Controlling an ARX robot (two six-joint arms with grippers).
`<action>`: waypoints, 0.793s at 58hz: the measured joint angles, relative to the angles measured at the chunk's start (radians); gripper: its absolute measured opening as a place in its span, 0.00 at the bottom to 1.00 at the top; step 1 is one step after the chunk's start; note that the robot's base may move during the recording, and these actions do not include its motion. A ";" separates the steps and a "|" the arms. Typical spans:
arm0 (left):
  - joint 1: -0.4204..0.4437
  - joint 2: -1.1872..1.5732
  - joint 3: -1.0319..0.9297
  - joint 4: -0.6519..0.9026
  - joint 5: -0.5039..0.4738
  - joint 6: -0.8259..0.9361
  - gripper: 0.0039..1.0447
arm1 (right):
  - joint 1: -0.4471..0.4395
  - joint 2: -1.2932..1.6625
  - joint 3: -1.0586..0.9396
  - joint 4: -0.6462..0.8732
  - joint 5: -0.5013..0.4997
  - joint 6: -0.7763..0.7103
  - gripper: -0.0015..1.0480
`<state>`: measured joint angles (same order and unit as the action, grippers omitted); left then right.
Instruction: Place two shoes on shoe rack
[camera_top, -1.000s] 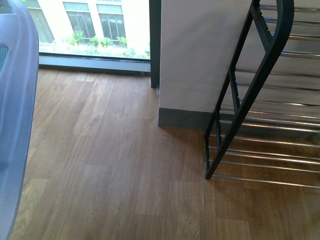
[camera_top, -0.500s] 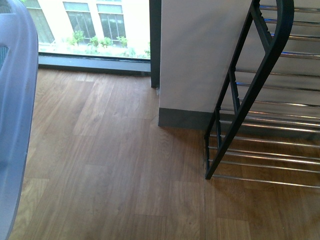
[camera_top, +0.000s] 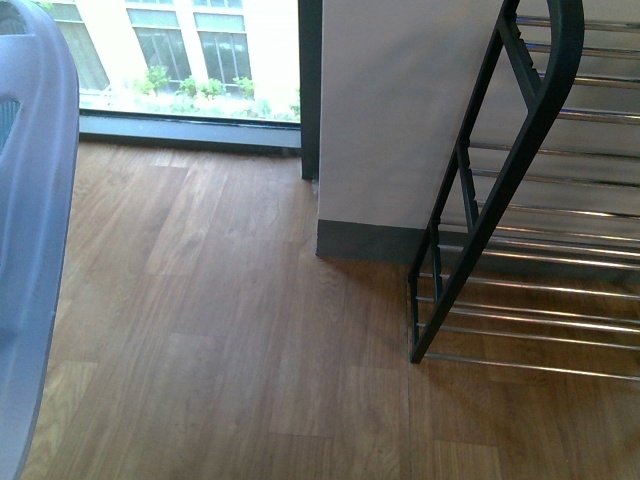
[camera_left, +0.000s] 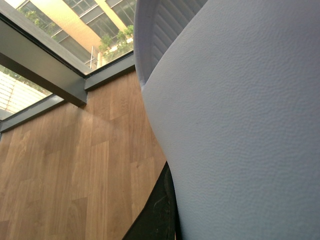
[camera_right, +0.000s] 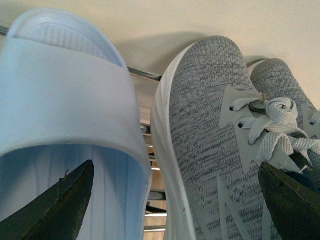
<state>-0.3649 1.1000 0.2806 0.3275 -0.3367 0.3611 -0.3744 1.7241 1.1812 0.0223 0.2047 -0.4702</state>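
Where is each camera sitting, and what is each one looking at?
Front view: on the robot's body, facing the wooden floor, a window and the shoe rack; no arm shows.
Left wrist view: on the left arm, filled by a pale blue slide close up, a dark finger under it.
Right wrist view: on the right arm, facing another slide and grey sneakers on chrome bars; the right gripper is open.
Shared: the held slide also shows at the front view's left edge.

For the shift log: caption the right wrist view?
Open right gripper facing a pale blue slide beside grey sneakers on the rack bars.
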 joint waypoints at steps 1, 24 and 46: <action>0.000 0.000 0.000 0.000 0.000 0.000 0.01 | 0.000 -0.006 -0.005 0.000 -0.005 0.004 0.91; 0.000 0.000 0.000 0.000 0.000 0.000 0.01 | -0.016 -0.305 -0.229 0.083 -0.174 0.143 0.91; 0.000 0.000 0.000 0.000 0.000 0.000 0.01 | 0.010 -0.822 -0.628 0.336 -0.205 0.338 0.91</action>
<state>-0.3649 1.1000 0.2806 0.3279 -0.3367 0.3611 -0.3649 0.9024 0.5537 0.3580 -0.0006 -0.1326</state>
